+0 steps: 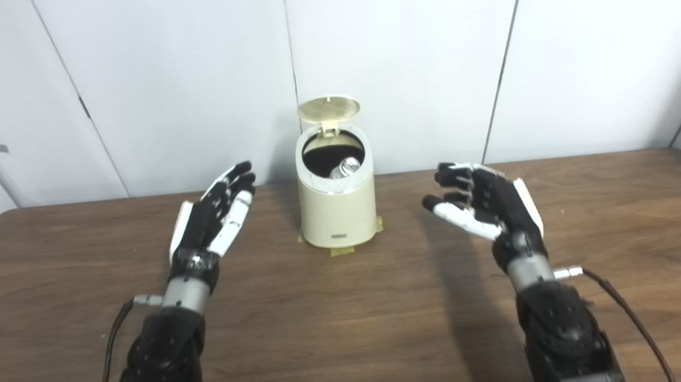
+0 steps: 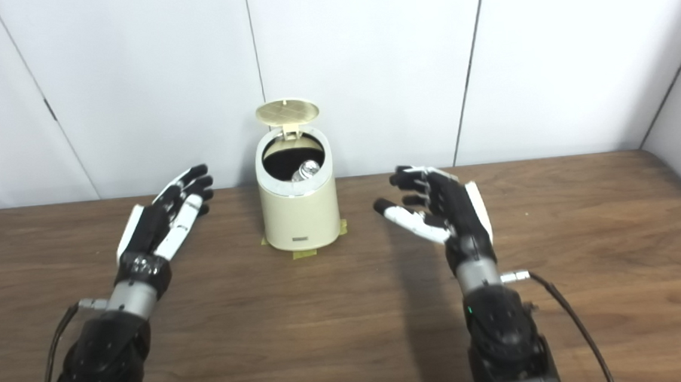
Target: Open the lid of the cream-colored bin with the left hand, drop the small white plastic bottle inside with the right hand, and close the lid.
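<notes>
Left eye view gives me the wide brown wood-grain tabletop (image 1: pixel 349 310) filling the lower half of the picture, with pale wall panels (image 1: pixel 403 61) standing behind its far edge. Both of my arms come up from the bottom edge, dark-sleeved, with a cable trailing beside each wrist.

I see the cream-colored bin (image 1: pixel 337 206) upright near the far edge of the tabletop, about midway between my two hands and apart from both. Small strips of yellowish tape (image 1: pixel 341 251) show on the wood at its base. Its round lid (image 1: pixel 329 109) is swung up and back on the rear hinge, standing nearly vertical above the dark opening.

My left hand (image 1: pixel 217 214) hovers to the left of the bin, fingers stretched out and pointing up and away toward the wall, palm turned inward; it is spread wide and holds nothing. My right hand (image 1: pixel 485 202) sits to the right of the bin, palm turned toward it, fingers loosely curled and apart, thumb reaching toward the bin; it too is empty.

Inside the opening I can make out the small white plastic bottle (image 1: pixel 345 167), resting against the right side of the bin's interior, its top just below the rim.
</notes>
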Tool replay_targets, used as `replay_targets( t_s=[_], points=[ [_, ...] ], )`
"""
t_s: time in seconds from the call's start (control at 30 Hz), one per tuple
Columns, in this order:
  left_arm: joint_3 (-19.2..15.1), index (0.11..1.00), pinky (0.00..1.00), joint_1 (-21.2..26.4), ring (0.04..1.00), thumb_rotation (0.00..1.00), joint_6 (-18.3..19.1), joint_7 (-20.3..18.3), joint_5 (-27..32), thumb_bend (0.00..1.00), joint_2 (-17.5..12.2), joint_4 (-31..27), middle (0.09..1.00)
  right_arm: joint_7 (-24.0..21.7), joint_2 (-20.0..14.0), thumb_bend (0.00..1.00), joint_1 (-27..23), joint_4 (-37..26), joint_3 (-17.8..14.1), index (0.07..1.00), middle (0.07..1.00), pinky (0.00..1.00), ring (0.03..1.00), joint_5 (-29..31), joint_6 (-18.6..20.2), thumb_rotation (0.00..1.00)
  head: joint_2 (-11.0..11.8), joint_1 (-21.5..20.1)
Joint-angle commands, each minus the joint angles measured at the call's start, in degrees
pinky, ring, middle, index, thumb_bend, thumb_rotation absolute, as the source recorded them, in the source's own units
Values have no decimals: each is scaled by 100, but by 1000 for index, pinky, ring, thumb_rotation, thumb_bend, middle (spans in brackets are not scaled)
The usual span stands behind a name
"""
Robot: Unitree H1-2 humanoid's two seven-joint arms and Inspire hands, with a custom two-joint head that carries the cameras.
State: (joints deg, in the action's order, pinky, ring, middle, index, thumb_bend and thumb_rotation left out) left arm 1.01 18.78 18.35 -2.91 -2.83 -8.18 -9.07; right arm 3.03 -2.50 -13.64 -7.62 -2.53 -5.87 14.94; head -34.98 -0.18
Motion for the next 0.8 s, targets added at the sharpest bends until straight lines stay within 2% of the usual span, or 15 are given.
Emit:
replay_targets(
  t_s=[0.0,0.07,0.23,0.33,0.43,0.57,0.77],
  points=[
    [29,928,886,422,885,626,-54,-64,-108,303,-130,-10,899,3,8,552,12,-158,-131,951,851,815,823,208,-358,518,7,11],
    [72,939,889,550,893,629,-31,-100,-142,309,-164,62,907,20,58,542,189,-193,-214,964,880,840,858,374,-407,548,22,19],
    [144,952,900,872,894,648,17,-143,-210,352,-158,318,918,120,25,586,568,-234,-146,900,865,735,833,154,-674,596,84,76],
    [181,960,907,1073,905,686,28,-194,-265,365,-191,479,931,142,-39,617,776,-222,-38,896,870,725,829,-48,-894,647,119,89],
    [167,965,916,1294,920,699,131,-198,-281,371,-197,599,941,82,-75,662,918,-142,-22,897,877,741,833,27,-1106,700,148,107],
    [197,964,916,1577,928,702,101,-243,-330,354,-262,825,943,-51,-64,569,1013,-102,-61,909,892,772,862,344,-1221,755,166,121],
    [252,957,912,2057,926,733,-93,-331,-340,395,-331,1263,935,-107,-66,543,1129,-53,-53,920,910,784,887,458,-1342,807,218,127]
  ],
)
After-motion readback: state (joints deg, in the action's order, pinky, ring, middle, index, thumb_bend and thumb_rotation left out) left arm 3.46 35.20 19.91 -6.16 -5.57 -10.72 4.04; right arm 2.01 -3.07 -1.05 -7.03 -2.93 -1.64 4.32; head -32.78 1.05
